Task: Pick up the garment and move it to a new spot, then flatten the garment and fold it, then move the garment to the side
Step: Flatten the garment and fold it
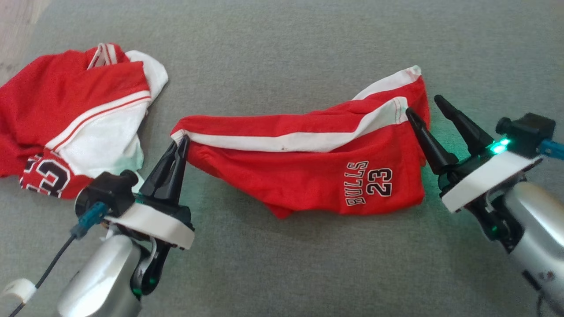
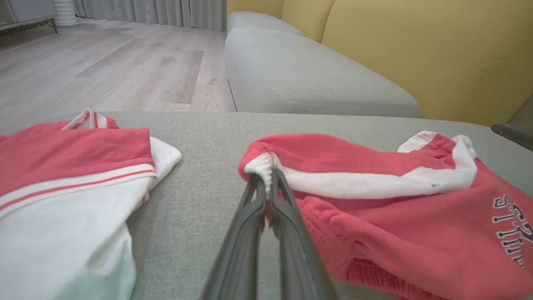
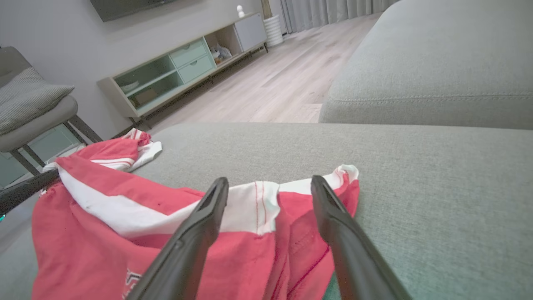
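Nearest to us, our left end effector (image 1: pixel 183 141) is clenched on the red cotton basketball shorts with the white side stripe (image 1: pixel 308 171). Its two dark fingers are pressed together on the white ribbed corner at the garment's left end. In the left wrist view that corner is bunched up between the fingertips.

Our right end effector (image 1: pixel 424 105) is released, its fingers spread wide at the opposite, right end of the shorts. In the right wrist view the white-banded hem shows in the gap between the two fingers, with red cloth under them. We cannot tell whether either finger touches the fabric.

The shorts lie stretched between our two end effectors on the grey woven-fabric seat cushion (image 1: pixel 282 53), rumpled rather than flat. The white stripe runs along their far side and the lettering "BULLS 23" sits towards the right end.

To the left of the shorts, and apart from them, a crumpled red-and-white jersey (image 1: pixel 66 101) rests on the same cushion, just beside our left wrist.

Farther off we see a second grey seat cushion (image 2: pixel 312 79) against a yellow backrest (image 2: pixel 416 50). There is also a pale wooden plank floor (image 2: pixel 125 62) and, at the wall, a low cabinet with pale green drawers (image 3: pixel 183 71).
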